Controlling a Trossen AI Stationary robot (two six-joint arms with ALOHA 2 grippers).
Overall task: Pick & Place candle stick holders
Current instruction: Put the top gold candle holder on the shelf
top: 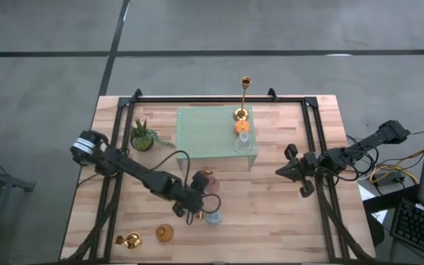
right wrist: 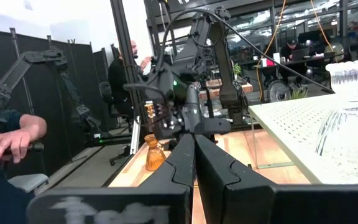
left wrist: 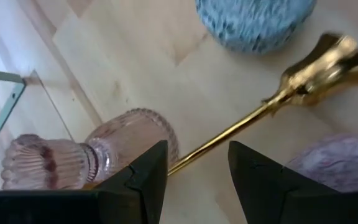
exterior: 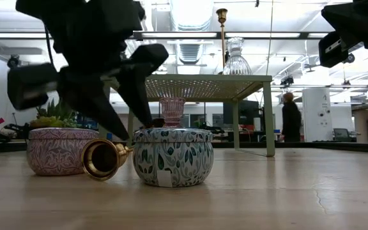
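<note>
Now pink glass holder (left wrist: 73,158), blue tin (left wrist: 253,22) flank lying gold candlestick (left wrist: 291,87).

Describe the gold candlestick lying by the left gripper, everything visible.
The gold candlestick looks like shiny polished brass: a thin straight stem widening to a flared bell-shaped end. It lies flat on the wooden table, not upright. Its stem runs into the gap between the left gripper's fingers, which are apart; contact cannot be told. The pink ribbed glass holder lies beside the stem. In the low view its flared end sits between two patterned tins.
</note>
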